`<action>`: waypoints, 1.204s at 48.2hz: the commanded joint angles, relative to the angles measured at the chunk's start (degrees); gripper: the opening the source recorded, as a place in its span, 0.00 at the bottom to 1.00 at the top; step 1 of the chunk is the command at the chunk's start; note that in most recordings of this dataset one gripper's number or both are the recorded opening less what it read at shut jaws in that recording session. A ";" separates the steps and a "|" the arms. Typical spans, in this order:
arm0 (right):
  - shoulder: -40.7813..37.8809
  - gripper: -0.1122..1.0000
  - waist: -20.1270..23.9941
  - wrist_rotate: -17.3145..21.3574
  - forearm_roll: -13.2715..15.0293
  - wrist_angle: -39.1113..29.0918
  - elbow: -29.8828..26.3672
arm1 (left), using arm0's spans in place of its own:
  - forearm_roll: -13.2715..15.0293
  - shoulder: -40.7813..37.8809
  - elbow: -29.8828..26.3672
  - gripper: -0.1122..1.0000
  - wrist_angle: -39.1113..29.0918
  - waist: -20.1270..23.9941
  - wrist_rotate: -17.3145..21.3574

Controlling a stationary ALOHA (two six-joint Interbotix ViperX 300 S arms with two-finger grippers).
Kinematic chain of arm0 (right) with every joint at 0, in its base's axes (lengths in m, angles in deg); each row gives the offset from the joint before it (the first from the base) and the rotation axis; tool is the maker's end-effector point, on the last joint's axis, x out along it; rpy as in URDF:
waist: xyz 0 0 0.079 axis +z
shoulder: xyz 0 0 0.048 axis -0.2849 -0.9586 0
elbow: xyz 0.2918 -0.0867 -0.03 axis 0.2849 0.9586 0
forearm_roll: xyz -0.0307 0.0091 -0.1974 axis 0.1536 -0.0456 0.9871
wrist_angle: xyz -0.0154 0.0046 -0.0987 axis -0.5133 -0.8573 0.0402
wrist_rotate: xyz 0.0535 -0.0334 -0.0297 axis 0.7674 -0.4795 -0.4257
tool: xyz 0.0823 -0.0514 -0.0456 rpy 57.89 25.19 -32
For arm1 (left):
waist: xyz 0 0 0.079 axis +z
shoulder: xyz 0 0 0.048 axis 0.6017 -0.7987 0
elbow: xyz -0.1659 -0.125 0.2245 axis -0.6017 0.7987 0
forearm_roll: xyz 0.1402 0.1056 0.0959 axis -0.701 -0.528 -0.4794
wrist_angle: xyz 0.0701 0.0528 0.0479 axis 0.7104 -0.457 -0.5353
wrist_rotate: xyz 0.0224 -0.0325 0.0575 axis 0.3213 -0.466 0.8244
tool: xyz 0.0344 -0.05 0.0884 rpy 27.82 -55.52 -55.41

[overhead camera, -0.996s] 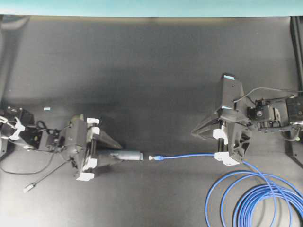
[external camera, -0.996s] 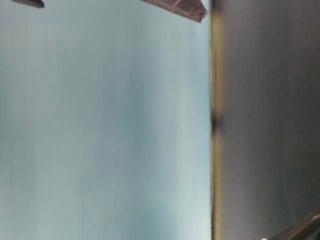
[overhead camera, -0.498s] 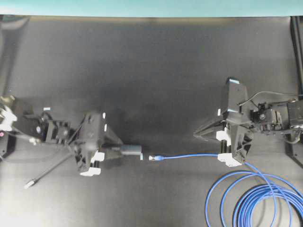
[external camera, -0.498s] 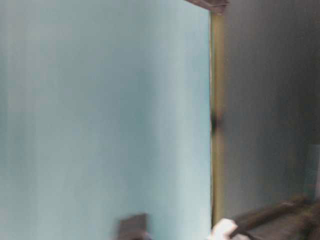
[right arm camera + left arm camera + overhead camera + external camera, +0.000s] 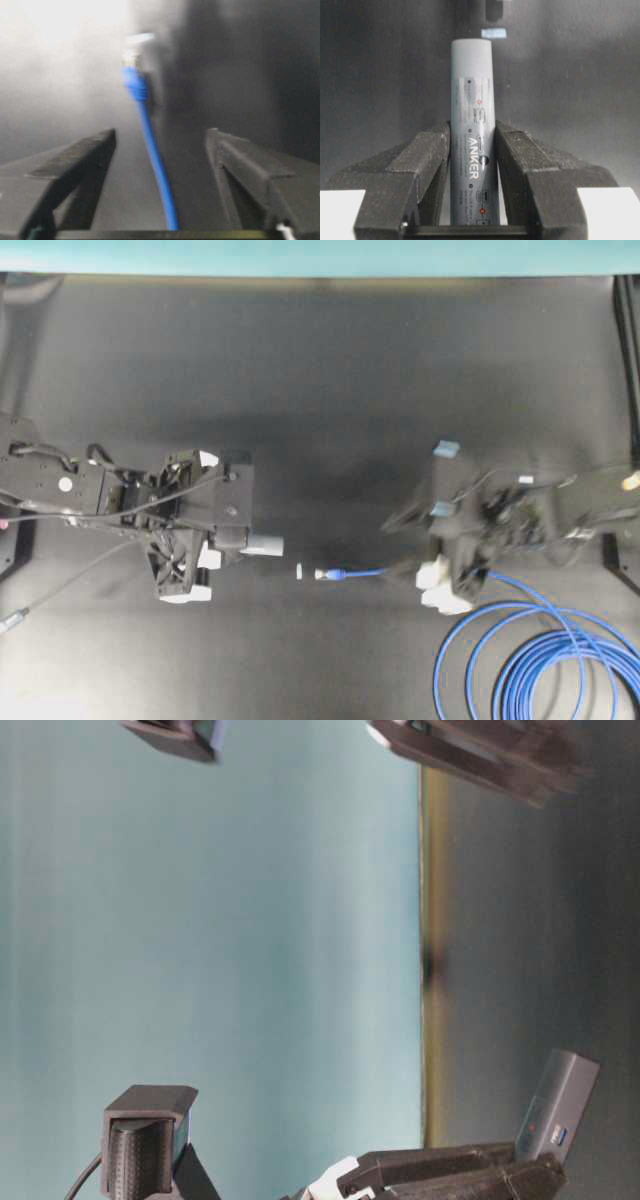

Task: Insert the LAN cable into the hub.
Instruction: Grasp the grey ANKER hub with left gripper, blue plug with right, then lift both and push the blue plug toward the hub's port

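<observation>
From my seat I see the left tool (image 5: 472, 150) clamped on the hub (image 5: 472, 130), its two black fingers (image 5: 427, 165) pressed against the grey bar's long sides, with the printed face of the bar turned toward the wrist camera and its free end sticking out past the fingertips. In the overhead view the hub (image 5: 262, 544) shows only as a short grey stub poking out of the left tool (image 5: 235, 540) toward the middle of the dark counter (image 5: 320, 390). The table-level view shows the hub (image 5: 556, 1105) tilted, held off the counter. The right tool (image 5: 160, 150) stands wide open and holds nothing: the blue cable (image 5: 152, 160) runs up between its spread fingers (image 5: 85, 155) without touching either one, as far as the blurred picture lets me judge. From above, the cable (image 5: 520, 640) lies on the counter, coiled in loops at the lower right, with a straight run leading left under the right tool (image 5: 415, 550) to its plug (image 5: 326, 574). The plug points at the hub, close but apart from it, with a small pale bit (image 5: 299, 571) lying between them; I cannot tell what that is.
</observation>
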State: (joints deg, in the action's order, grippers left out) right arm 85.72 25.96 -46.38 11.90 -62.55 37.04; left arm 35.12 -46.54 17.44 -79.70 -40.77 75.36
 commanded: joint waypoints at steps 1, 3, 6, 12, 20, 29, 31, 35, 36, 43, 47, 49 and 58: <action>-3.34 0.75 0.79 -0.97 0.26 1.85 -1.85 | -0.18 0.97 -1.05 0.35 0.09 -0.35 -0.53; -4.75 0.75 0.97 -1.49 0.44 2.02 -2.55 | -0.09 0.88 -1.05 0.35 0.09 -0.26 -0.70; -6.42 0.75 1.14 -2.46 0.44 2.29 -3.43 | -0.18 0.97 -1.05 0.35 0.09 -0.35 -0.70; -9.49 0.75 1.14 -4.39 0.44 2.64 -5.98 | -0.09 0.97 -1.41 0.35 0.09 -0.62 -0.70; -12.22 0.74 1.14 -6.06 0.44 2.64 -8.35 | -0.18 0.97 -1.49 0.35 0.09 -0.79 -0.70; -14.15 0.68 1.23 -6.15 0.44 2.90 -9.14 | -0.18 0.97 -1.58 0.35 0.09 -0.70 -0.79; -14.41 0.65 1.23 -6.15 0.44 2.90 -9.05 | -0.09 0.97 -1.58 0.35 0.09 -0.79 -0.79; -14.59 0.53 1.32 -6.15 0.44 2.99 -8.79 | -0.18 0.97 -1.58 0.35 0.09 -0.79 -0.88; -14.59 0.49 1.32 -6.15 0.44 2.99 -8.70 | -0.09 0.97 -1.58 0.35 0.09 -0.79 -0.88; -14.41 0.18 1.23 -5.54 0.09 5.62 -7.82 | -0.18 0.97 -2.11 0.35 0.09 -0.79 -0.62; -13.97 0.17 1.23 -4.75 -0.97 8.09 -6.86 | -0.18 1.23 -2.64 0.35 0.00 -1.05 0.44; -13.54 0.17 1.23 -3.87 -1.85 9.14 -6.24 | -0.18 1.49 -2.90 0.35 -0.18 -1.23 0.88; -9.76 0.17 0.97 -2.90 -2.29 8.61 -5.62 | -0.18 2.29 -4.04 0.35 -0.44 -2.02 4.57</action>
State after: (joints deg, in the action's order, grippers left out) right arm 73.86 27.10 -49.72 9.79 -53.94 31.68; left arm 35.12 -45.49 14.98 -80.32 -42.26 79.05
